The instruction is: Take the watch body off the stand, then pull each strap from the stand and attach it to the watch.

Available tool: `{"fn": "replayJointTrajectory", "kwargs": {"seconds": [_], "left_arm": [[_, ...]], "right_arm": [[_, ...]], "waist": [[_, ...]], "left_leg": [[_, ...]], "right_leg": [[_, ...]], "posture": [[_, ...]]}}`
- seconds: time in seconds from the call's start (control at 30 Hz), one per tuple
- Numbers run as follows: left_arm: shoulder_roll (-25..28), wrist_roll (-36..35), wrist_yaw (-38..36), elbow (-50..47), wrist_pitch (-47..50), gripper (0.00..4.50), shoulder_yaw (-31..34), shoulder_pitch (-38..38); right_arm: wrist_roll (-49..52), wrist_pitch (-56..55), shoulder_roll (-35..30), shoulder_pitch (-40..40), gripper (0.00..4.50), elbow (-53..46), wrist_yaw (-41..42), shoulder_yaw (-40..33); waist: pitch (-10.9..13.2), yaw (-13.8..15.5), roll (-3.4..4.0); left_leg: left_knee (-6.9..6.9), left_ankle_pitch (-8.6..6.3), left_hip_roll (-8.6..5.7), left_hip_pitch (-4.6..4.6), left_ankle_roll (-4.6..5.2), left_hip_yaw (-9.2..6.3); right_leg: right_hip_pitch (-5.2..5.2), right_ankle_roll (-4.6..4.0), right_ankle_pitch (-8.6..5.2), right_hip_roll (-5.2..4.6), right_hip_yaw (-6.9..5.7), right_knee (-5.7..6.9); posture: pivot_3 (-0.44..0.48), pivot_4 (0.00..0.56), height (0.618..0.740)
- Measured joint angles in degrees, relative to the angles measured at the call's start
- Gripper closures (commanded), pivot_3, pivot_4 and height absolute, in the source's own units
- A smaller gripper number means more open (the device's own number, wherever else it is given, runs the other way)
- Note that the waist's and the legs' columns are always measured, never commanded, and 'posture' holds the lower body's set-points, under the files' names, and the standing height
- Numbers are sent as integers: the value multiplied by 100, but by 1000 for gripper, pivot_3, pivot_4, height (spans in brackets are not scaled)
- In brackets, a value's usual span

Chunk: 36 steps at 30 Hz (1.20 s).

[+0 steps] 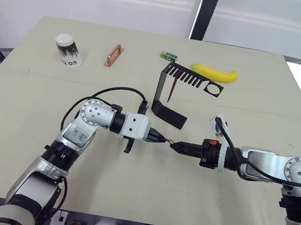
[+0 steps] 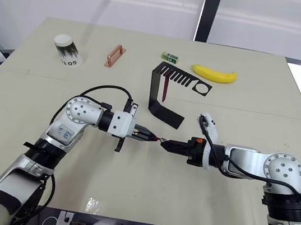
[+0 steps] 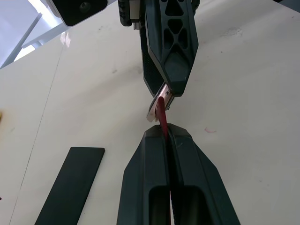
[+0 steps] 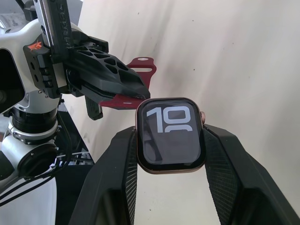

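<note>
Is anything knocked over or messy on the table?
No: the paper cup at the table's far left corner is standing, with nothing spilled around it. The banana, copper bar and stand sit tidy. The left tool and right tool meet mid-table with strap and watch body.

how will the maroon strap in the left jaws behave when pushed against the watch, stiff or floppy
Probably floppy: the strap is thin and looks slightly curved past the left gripper, so its tip may buckle. It's likely light, and a short free end should help. The watch body, clamped by the right gripper, looks smooth, so it might slip.
</note>
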Motion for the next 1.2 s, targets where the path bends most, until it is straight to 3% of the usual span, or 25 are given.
{"fn": "replayJointTrajectory", "kwargs": {"seconds": [1.2], "left_arm": [[-173,105,78,16,215,4500,1,-1]], "right_arm": [[82,-139,-185,-133,2987,-172,-4,161]], "waist": [[0,7,0]], "left_leg": [[0,0,0,-3,4,0]], "right_leg": [[1,4,3,0,0,-7]], "posture": [[0,150,740]]}}
